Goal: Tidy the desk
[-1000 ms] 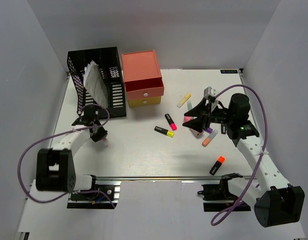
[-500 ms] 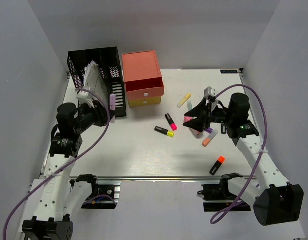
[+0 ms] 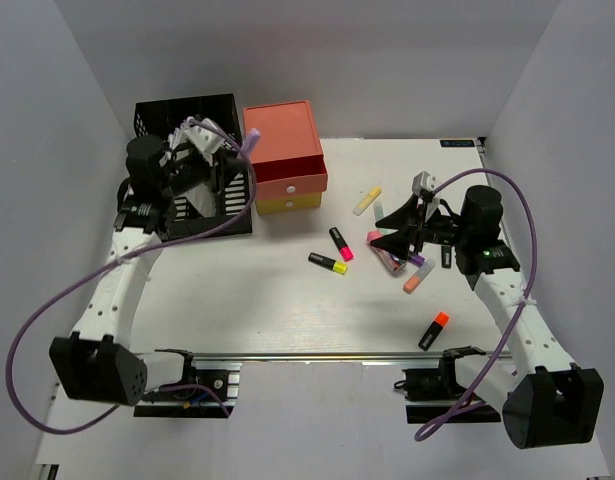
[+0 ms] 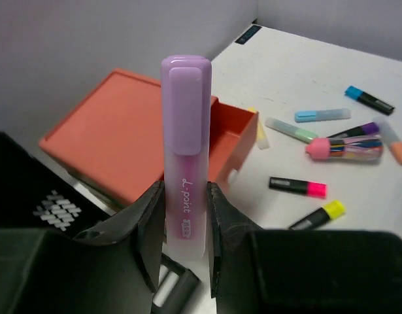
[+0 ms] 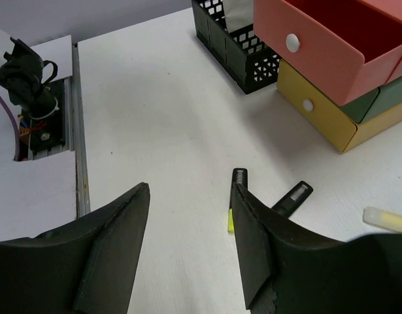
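The white desk [image 3: 277,305] holds scattered highlighters. My left gripper [image 3: 230,150] is shut on a pale purple highlighter [image 3: 250,141] and holds it in the air in front of the black mesh rack, beside the coral drawer unit. In the left wrist view the purple highlighter [image 4: 185,150] stands upright between my fingers [image 4: 148,222], above the open coral top drawer [image 4: 234,134]. My right gripper [image 3: 380,231] is open and empty, hovering over the desk's right middle. In the right wrist view it [image 5: 191,190] hangs over highlighters on the desk [image 5: 155,98].
The black mesh rack [image 3: 187,125] stands back left, with the coral, green and yellow drawer unit [image 3: 283,145] beside it. Loose highlighters lie about: yellow-black [image 3: 327,263], pink-black [image 3: 341,243], pale yellow [image 3: 367,201], peach [image 3: 418,278], orange-black [image 3: 434,330]. A pink pen bundle [image 3: 387,258] lies under my right gripper.
My left arm has risen from low by the rack and swung back and right, carrying the purple highlighter up beside the drawer unit. The right arm has barely moved.
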Tool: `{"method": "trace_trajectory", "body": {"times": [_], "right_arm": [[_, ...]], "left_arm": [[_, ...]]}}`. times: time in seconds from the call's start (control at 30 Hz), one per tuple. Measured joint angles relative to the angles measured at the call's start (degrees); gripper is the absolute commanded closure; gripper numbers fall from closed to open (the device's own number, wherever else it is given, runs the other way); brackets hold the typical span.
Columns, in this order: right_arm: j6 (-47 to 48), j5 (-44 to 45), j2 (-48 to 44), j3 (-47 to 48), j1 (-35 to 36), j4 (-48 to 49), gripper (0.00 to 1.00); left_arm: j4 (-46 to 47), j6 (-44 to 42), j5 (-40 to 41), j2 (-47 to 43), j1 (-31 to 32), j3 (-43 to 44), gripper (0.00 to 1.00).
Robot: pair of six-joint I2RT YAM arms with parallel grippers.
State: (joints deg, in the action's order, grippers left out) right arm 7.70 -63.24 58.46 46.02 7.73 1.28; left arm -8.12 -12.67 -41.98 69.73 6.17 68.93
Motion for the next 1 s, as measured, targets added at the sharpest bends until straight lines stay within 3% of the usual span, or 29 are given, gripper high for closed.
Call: {"method": "trace_trajectory", "body": {"times": [0.3, 0.5, 0.9, 1.0], "right_arm": [[1.7, 0.5, 0.0, 0.0, -1.5, -1.4, 0.41], [1.9, 0.7, 0.0, 0.0, -2.6, -1.4, 0.41], [1.9, 0.5, 0.0, 0.0, -4.0, -1.4, 0.41], [1.9, 0.3, 0.0, 0.0, -4.3, -1.4, 0.41]], "left_arm": [[1.9, -9.5, 0.5, 18.3, 5.0, 15.7, 1.00], [-1.8, -15.5, 3.5, 25.4, 9.8, 19.0, 1.00], [-8.3, -23.0, 10.0, 27.6, 13.3, 19.2, 0.99], [-8.8, -23.5, 11.1, 27.6, 13.3, 19.2, 0.92]]}}
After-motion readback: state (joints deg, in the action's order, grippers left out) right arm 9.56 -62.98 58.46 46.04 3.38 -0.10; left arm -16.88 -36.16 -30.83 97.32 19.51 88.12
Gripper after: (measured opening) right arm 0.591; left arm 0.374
